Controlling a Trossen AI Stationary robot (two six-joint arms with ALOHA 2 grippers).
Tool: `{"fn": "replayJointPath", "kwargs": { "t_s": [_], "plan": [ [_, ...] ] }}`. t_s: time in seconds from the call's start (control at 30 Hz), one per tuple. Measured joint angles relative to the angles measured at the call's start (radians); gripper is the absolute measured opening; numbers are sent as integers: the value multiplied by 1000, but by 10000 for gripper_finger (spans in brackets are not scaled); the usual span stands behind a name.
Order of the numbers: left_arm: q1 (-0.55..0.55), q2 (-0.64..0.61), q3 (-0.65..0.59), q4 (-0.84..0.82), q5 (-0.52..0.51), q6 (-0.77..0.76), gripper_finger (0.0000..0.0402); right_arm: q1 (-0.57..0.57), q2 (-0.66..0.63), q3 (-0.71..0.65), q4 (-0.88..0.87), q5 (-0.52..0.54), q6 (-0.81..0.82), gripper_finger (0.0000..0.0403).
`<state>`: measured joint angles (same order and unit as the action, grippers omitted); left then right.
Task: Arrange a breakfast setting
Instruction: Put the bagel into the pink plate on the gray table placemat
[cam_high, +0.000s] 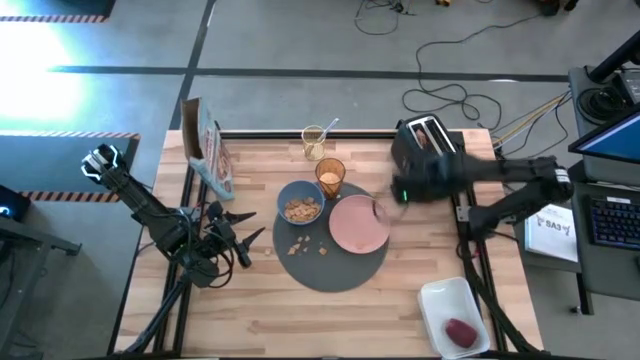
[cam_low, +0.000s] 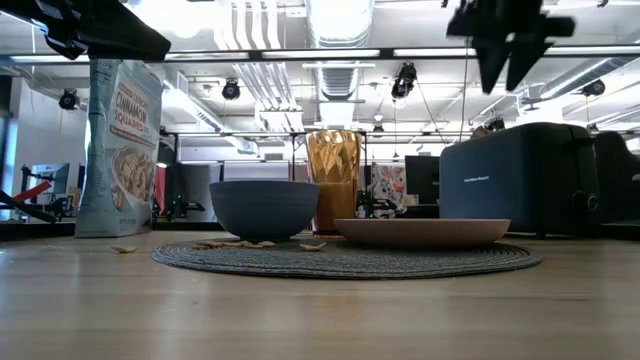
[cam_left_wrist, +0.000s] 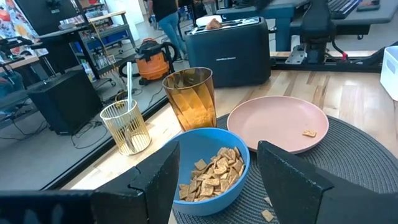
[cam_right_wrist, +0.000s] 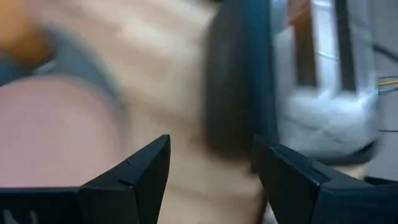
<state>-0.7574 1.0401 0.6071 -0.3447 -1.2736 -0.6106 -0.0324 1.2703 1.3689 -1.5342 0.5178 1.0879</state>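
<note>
With its fingers spread and empty, the right gripper (cam_high: 385, 207) hangs between the black toaster (cam_high: 425, 147), where the toast slice (cam_left_wrist: 214, 23) still sits, and the pink plate (cam_high: 358, 223) on the desk (cam_high: 250, 300), risking a knock to either.

A robotics lab: exposed ceiling ducts (cam_low: 338, 20), loose floor cables (cam_high: 450, 60), an orange shop vacuum (cam_left_wrist: 152, 57) and computer desks beyond the table's far edge.

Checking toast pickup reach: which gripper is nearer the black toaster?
Right. The right gripper hovers open just in front of the black toaster, by the pink plate. The left gripper hovers open at the mat's left edge, left of the blue bowl.
</note>
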Motion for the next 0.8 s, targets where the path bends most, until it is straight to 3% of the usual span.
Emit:
{"fn": "replayJointPath", "kwargs": {
  "t_s": [0.17, 0.3, 0.43, 0.6, 0.8],
  "plan": [
    [0, 0, 0, -5, 0, 3, 200, -346, -5, 0, 45, -3, -261, 219],
    [0, 0, 0, -5, -1, 3, 200, -531, -7, 0, 224, -122, -456, 219],
    [0, 0, 0, -4, -15, 3, 200, -618, 7, -1, 435, -188, -583, 219],
    [0, 0, 0, -1, -20, -3, 200, -701, 63, -2, 400, -182, -629, 219],
    [0, 0, 0, -1, -21, 0, 200, -720, 136, 1, 389, -185, -673, 219]
  ]
}}
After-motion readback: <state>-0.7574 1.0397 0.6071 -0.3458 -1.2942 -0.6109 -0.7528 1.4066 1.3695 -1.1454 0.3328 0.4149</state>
